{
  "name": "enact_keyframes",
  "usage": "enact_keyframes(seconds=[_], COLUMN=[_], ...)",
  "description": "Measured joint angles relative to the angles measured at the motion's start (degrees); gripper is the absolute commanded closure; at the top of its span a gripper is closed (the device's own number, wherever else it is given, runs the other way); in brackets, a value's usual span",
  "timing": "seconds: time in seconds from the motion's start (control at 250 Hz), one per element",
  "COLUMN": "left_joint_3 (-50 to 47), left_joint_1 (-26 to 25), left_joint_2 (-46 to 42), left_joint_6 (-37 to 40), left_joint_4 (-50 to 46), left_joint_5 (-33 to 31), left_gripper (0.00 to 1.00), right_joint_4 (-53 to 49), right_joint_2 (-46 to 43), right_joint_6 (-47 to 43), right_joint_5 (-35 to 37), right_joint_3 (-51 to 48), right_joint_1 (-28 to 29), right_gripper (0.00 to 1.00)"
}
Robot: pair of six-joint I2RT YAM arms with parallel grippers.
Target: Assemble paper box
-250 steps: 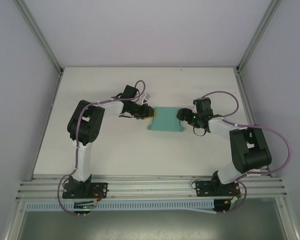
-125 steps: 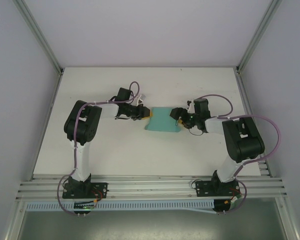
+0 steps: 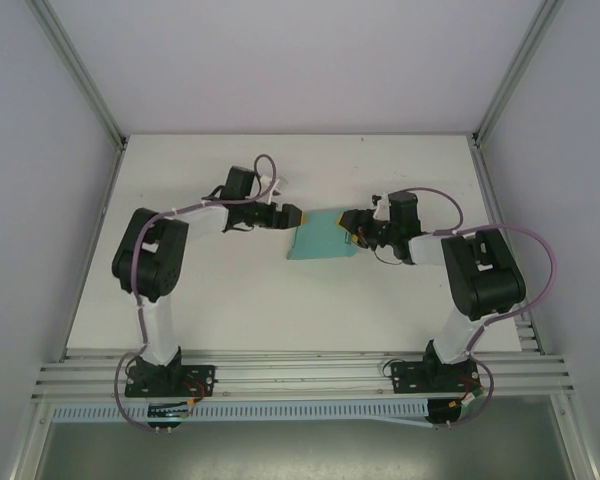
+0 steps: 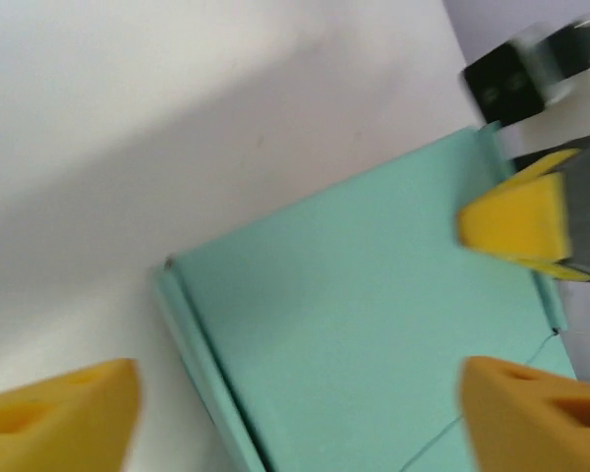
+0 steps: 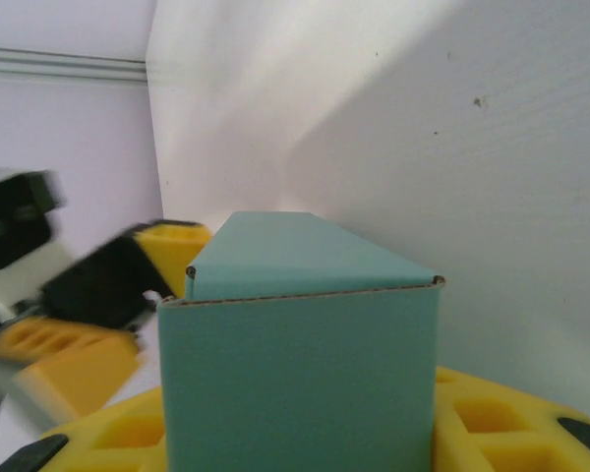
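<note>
My left claw [image 3: 291,216] has backed off the paper box [image 3: 320,241] and sprung wide apart. It now hangs just beside the box's left end, presumably done pressing that side. The folded box sits mid-way across the bench [image 3: 230,300], skewed, between both arms. The right claw [image 3: 352,222] has slid onto its right end, straddling it to steady it; whether it's truly clamped I cannot tell.

paper box [image 3: 320,241]: teal-green (plain) | left tool pads [image 4: 59,408]: yellow | table [image 3: 230,300]: white | cables [image 3: 557,272]: purple
</note>
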Motion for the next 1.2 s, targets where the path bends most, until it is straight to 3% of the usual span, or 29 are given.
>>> enact_keyframes(seconds=[0.128, 0.248, 0.404, 0.54, 0.815, 1.199], left_joint_3=[0.5, 2.4, 2.1, -1.8, -6.3, -6.0], left_joint_1=[-1.8, -7.0, -14.9, -16.7, -18.1, -18.8], left_joint_2=[-9.4, -15.4, -18.9, -20.5, -20.0, -14.6], left_joint_6=[11.9, 28.4, 46.8, 56.6, 66.2, 72.4], left_joint_4=[-0.6, -1.7, -2.6, -2.7, -2.8, -2.0], left_joint_5=[-8.9, -15.6, -19.6, -20.4, -26.0, -30.5], left_gripper=[0.02, 0.02, 0.01, 0.01, 0.01, 0.02], right_joint_4=[-6.8, -12.9, -24.1, -33.5, -43.4, -41.5], right_joint_2=[-1.7, -1.7, -1.7, -1.7, -1.7, -1.8], right_joint_6=[3.5, 8.1, 11.4, 12.1, 15.2, 23.4], right_joint_5=[-0.7, -3.9, -7.0, -9.5, -11.5, -14.5], right_joint_3=[2.5, 5.7, 11.5, 16.6, 19.1, 19.2], right_joint_1=[-1.9, -5.4, -7.7, -7.8, -7.9, -7.6], right_gripper=[0.6, 0.61, 0.6, 0.64, 0.65, 0.64])
